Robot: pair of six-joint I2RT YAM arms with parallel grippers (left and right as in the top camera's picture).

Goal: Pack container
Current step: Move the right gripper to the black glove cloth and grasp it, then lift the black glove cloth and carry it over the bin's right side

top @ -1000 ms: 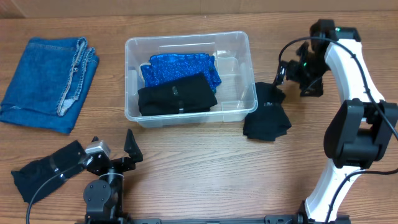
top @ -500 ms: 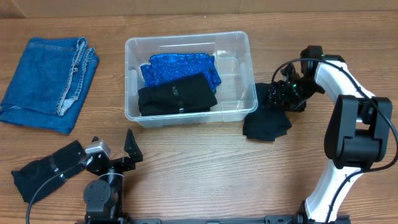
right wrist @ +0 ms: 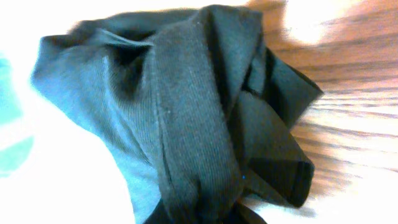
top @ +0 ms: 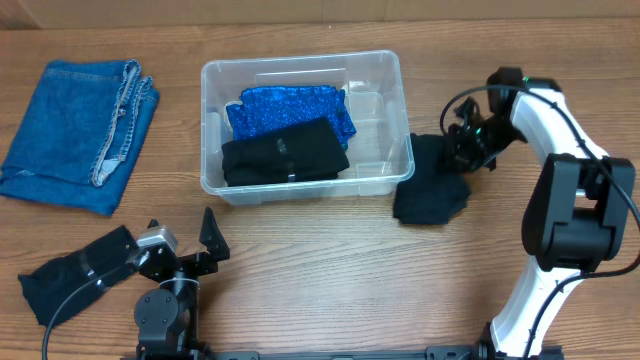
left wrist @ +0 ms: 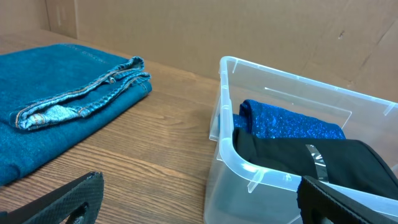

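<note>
Movement was all on the right side. Over the last second the right gripper (top: 463, 145) had dropped from higher up and come in onto the top edge of the loose black garment (top: 430, 192). That edge looked a bit more bunched than before. My guess was it had made the grab so this piece could go in next.

The container (top: 305, 58) hadn't budged. It sat mid-worktop (top: 320, 270) with a blue sparkly piece (top: 290, 105) and a folded black piece (top: 285, 152) already inside, and the loose garment was right against its right wall. The jeans (top: 75, 120) were well off to the left, untouched.

The left gripper (top: 182, 235) sat parked near the front with its fingers spread wide.

Annoying bit: the right wrist view was just cloth (right wrist: 186, 124) filling the frame, blown out white on one side, with only the fingertips showing. But that gripper had actually closed on the garment.
</note>
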